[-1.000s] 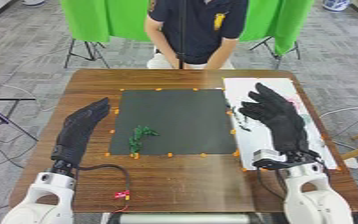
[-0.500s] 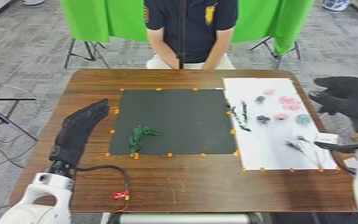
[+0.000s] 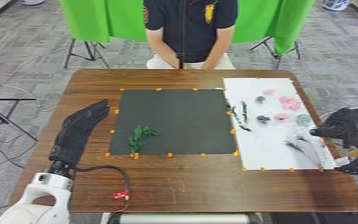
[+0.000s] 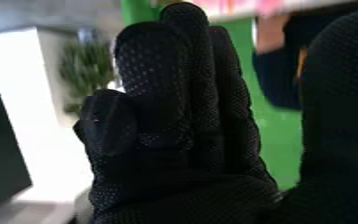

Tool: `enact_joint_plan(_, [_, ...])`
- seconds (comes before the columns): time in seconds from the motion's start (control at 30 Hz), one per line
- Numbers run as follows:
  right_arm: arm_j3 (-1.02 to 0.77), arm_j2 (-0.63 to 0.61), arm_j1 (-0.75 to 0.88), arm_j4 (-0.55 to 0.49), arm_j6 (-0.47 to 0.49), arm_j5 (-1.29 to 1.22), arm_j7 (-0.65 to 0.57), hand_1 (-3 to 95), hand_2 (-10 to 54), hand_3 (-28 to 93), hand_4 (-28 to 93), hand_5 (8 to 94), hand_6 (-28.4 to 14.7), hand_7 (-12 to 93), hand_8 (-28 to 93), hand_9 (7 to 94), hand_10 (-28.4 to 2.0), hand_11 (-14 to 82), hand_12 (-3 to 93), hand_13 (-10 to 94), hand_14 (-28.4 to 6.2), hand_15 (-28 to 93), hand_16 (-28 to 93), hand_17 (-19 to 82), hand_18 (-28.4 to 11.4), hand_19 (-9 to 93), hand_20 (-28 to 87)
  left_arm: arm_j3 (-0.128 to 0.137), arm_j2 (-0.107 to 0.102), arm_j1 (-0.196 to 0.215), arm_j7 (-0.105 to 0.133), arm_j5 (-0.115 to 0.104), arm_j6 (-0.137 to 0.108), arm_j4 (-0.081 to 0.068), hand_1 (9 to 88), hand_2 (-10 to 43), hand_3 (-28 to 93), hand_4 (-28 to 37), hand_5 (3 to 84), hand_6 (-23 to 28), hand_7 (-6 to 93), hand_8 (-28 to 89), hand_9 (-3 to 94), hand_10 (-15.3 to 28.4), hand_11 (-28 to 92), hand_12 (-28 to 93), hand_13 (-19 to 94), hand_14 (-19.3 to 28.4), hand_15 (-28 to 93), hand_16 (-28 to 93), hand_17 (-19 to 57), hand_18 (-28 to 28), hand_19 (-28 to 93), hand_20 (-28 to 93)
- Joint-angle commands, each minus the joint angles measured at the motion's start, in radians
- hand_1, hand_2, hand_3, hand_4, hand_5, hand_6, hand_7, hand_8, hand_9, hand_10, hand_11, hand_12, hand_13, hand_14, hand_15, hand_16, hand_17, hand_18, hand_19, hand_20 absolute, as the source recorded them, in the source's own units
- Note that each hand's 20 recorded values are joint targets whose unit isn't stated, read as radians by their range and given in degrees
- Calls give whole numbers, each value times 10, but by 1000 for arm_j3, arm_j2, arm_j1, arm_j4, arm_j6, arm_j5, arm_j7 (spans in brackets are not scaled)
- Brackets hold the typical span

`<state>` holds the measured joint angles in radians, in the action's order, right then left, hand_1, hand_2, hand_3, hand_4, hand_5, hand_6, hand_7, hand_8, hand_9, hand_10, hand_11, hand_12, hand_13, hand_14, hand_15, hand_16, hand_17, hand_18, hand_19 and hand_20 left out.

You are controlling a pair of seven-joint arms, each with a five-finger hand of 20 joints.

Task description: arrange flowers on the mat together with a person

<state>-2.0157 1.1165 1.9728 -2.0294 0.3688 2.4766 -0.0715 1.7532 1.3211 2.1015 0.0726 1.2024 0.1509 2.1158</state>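
Grey floor (image 3: 33, 75) is stretching out around the brown table (image 3: 184, 185), green cloth (image 3: 282, 30) is hanging behind, and the flower arranging is looking barely begun! One leafy green sprig (image 3: 138, 140) is lying on the dark mat (image 3: 184, 117), down in its near left part, and that is making up the whole arrangement so far. Over on the white sheet (image 3: 264, 152), plenty is waiting: pink flowers (image 3: 289, 103), a pale green flower (image 3: 302, 119), small dark flowers (image 3: 262, 119), slim dark stems (image 3: 244, 112) by its left edge, and wispy sprigs (image 3: 294, 146) nearer the robot. The right hand (image 3: 348, 125) is moving low at the sheet's right side, fingers mostly closed. The left hand (image 3: 79, 122) is resting beside the mat, open and empty. Most of the work is seemingly lying ahead.
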Motion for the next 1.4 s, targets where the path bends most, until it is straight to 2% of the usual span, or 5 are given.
enact_joint_plan(0.03, [23, -44, 12, 22, 18, 22, -43, 452, -95, 390, -283, 699, -21, 161, -96, 807, -115, 212, 201, 841, -64, 526, 274, 556, -153, 932, 471, 9, 3, 14, -21, 2, 16, 3, 242, -4, 616, -195, 448, 32, 66, -41, 389, 136, 88, 147, 256, 165, 55, 72, -26, 143, 48, 140])
enact_joint_plan(0.87, [110, -39, 30, 108, -33, 47, -45, 436, -95, 592, -282, 791, 4, 195, -74, 902, -103, 229, 202, 918, -39, 519, 308, 626, -134, 932, 542, 8, 3, 21, -22, -2, 22, 4, 243, -3, 613, -192, 444, 35, 63, -40, 387, 135, 88, 149, 256, 165, 55, 72, -27, 144, 48, 140])
enact_joint_plan(0.93, [119, -37, 32, 113, -61, 40, -43, 505, -95, 527, -281, 807, 4, 197, 24, 917, -102, 232, 201, 930, -37, 520, 313, 640, -133, 932, 554, 8, 2, 19, -22, -1, 21, 4, 243, -2, 612, -192, 444, 35, 63, -40, 388, 135, 88, 149, 256, 165, 55, 72, -27, 144, 48, 140])
enact_joint_plan(1.07, [129, -32, 40, 115, -119, 2, -47, 826, -95, -234, 313, 847, 6, 196, 83, 936, -99, 261, 212, 937, -33, 549, 294, 662, -129, 932, 566, 6, 3, 18, -23, -2, 21, 3, 243, -3, 612, -192, 444, 37, 63, -39, 387, 135, 88, 149, 256, 165, 54, 72, -27, 144, 49, 140])
enact_joint_plan(1.4, [130, 17, 20, -10, -201, -141, -143, 872, -90, -282, 405, 870, 10, 204, 97, 937, -98, 319, 199, 937, -30, 592, 273, 682, -128, 932, 586, 10, 8, 19, -32, -3, 27, 2, 244, -1, 612, -193, 442, 42, 56, -38, 386, 136, 87, 149, 256, 166, 54, 72, -27, 143, 49, 140])
